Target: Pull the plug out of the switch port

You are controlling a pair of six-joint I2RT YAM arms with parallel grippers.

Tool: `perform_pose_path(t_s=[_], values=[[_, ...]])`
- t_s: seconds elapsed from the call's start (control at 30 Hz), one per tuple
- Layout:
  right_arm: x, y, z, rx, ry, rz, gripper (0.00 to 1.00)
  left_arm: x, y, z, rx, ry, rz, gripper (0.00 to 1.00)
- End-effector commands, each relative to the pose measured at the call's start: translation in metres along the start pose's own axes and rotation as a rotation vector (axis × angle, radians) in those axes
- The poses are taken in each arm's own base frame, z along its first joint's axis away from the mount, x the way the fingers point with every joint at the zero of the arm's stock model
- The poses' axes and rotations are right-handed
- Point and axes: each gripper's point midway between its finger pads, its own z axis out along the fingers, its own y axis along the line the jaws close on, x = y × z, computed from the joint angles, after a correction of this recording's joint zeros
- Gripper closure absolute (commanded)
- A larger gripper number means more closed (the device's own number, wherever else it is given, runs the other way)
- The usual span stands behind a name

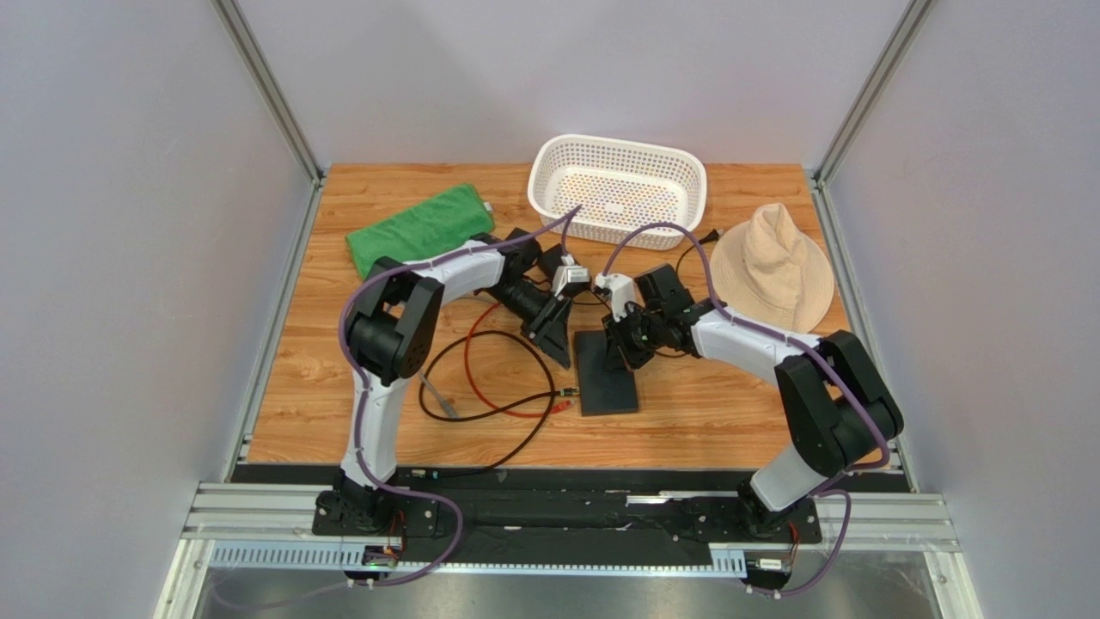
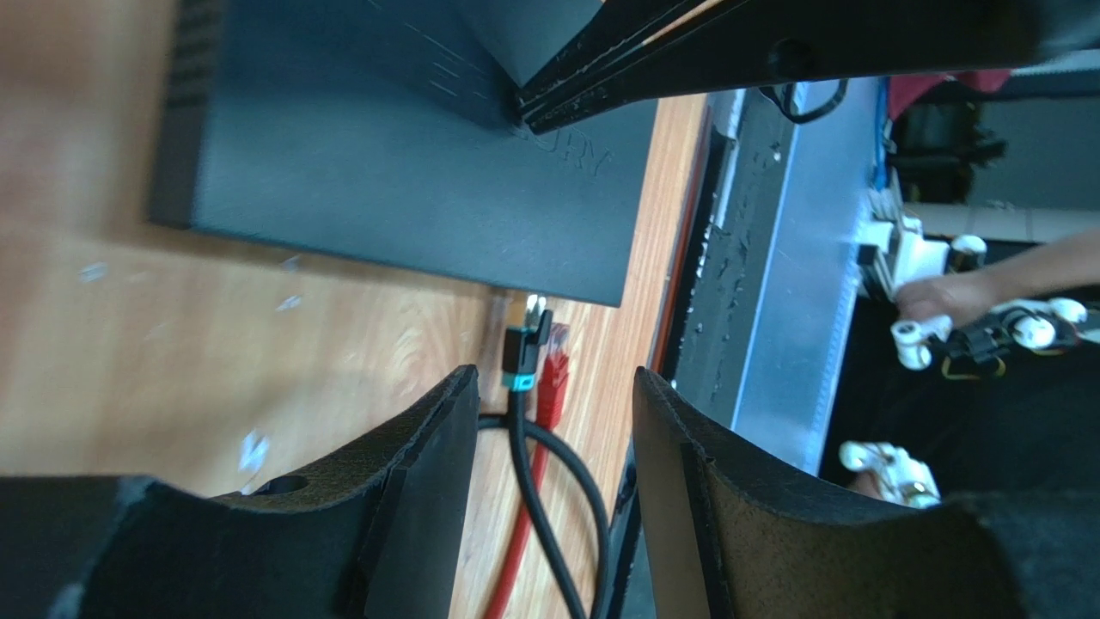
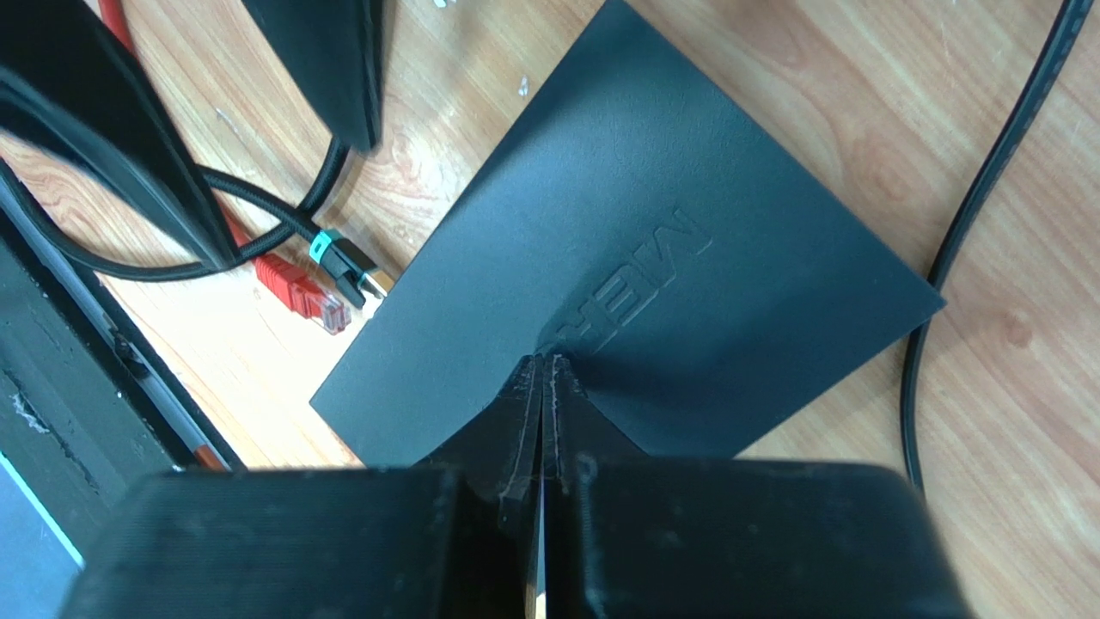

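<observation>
The switch [image 1: 607, 374] [image 2: 413, 155] [image 3: 646, 258] is a flat matte-black slab lying flat on the wooden table. My right gripper [image 1: 624, 338] [image 3: 542, 368] is shut, its tips pressing down on the switch's top face. The black plug [image 2: 523, 348] [image 3: 342, 262], marked with a teal band, sits in the switch's port, beside a loose red plug [image 2: 553, 374] [image 3: 300, 294]. Its metal tip goes into the switch's edge. My left gripper [image 1: 553, 338] [image 2: 555, 413] hovers above the plugs, open, with nothing between its fingers [image 2: 433, 439].
Black and red cables [image 1: 497, 381] loop over the table to the left of the switch. A white basket [image 1: 549, 181], a green cloth [image 1: 416, 230] and a beige hat [image 1: 775, 265] sit along the back. Another black cord [image 3: 981, 194] runs past the switch's right side.
</observation>
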Motion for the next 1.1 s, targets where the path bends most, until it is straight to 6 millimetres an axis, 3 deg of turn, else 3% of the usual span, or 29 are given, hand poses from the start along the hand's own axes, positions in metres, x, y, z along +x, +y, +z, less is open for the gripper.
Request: perform_pose_path(t_s=[0.0,0.23,0.63,1.07], values=[[0.016,-0.011,-0.005,0.068,0.036,-0.011,0.99,0.009,-0.006,0.020,0.092,0.013,-0.004,0.44],[0.017,-0.011,-0.005,0.068,0.035,-0.013,0.99,0.024,0.005,0.039,0.083,0.073,-0.029,0.44],[0.017,-0.011,-0.006,0.067,0.033,-0.013,0.99,0.033,0.015,0.048,0.106,0.102,-0.089,0.45],[0.017,-0.010,-0.006,0.066,0.036,-0.013,0.99,0.040,0.026,0.060,0.093,0.144,-0.132,0.55]])
